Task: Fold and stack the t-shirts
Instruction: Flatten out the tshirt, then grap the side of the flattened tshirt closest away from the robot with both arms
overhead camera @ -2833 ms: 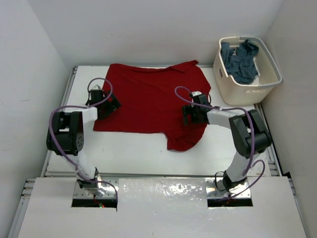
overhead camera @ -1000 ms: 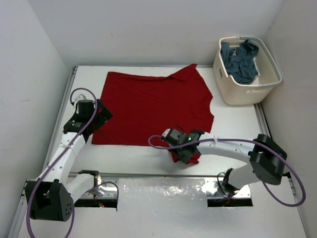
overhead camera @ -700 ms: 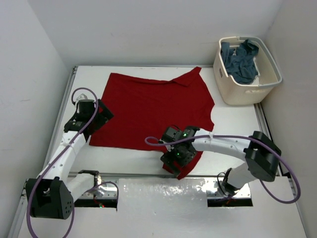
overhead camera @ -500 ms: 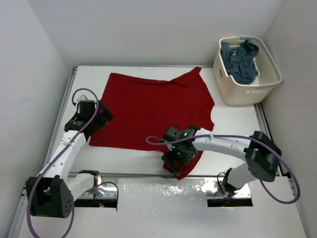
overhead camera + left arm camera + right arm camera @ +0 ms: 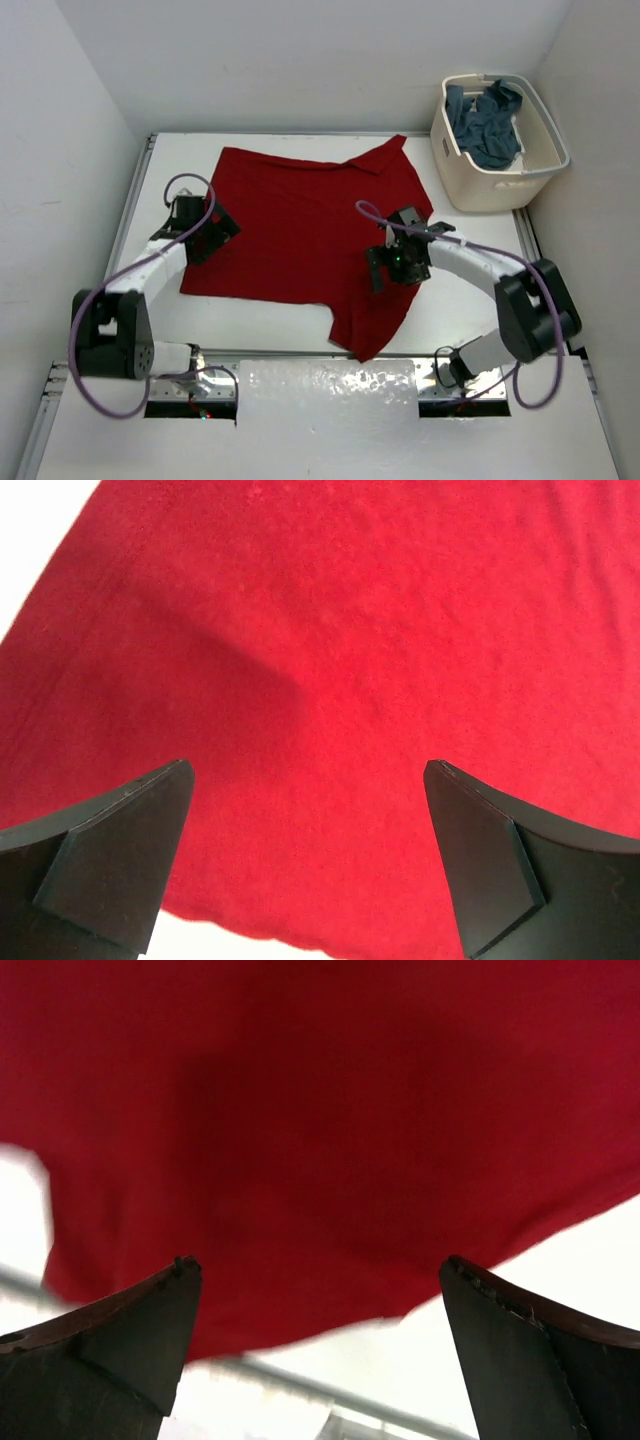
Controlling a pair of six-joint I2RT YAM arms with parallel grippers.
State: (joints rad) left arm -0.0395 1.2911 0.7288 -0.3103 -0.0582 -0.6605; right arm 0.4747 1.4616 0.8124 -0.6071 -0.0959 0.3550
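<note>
A red t-shirt (image 5: 305,225) lies spread flat on the white table, with one lobe (image 5: 368,335) reaching toward the front edge. My left gripper (image 5: 205,240) hovers open over the shirt's left edge; in the left wrist view the gripper (image 5: 308,770) has only red cloth (image 5: 360,660) below its spread fingers. My right gripper (image 5: 385,270) stands open above the shirt's right part. The right wrist view shows the gripper (image 5: 318,1265) over the red hem (image 5: 300,1210), holding nothing. A slate blue-grey t-shirt (image 5: 487,122) sits crumpled in the basket.
The cream laundry basket (image 5: 545,160) stands at the back right corner. Bare white table (image 5: 260,320) shows in front of the shirt and along its left side. White walls close in the left, back and right.
My right gripper opened, let go of the shirt's front right lobe near the table's front edge, and drew back up over the shirt. My left gripper shifted slightly right and away.
</note>
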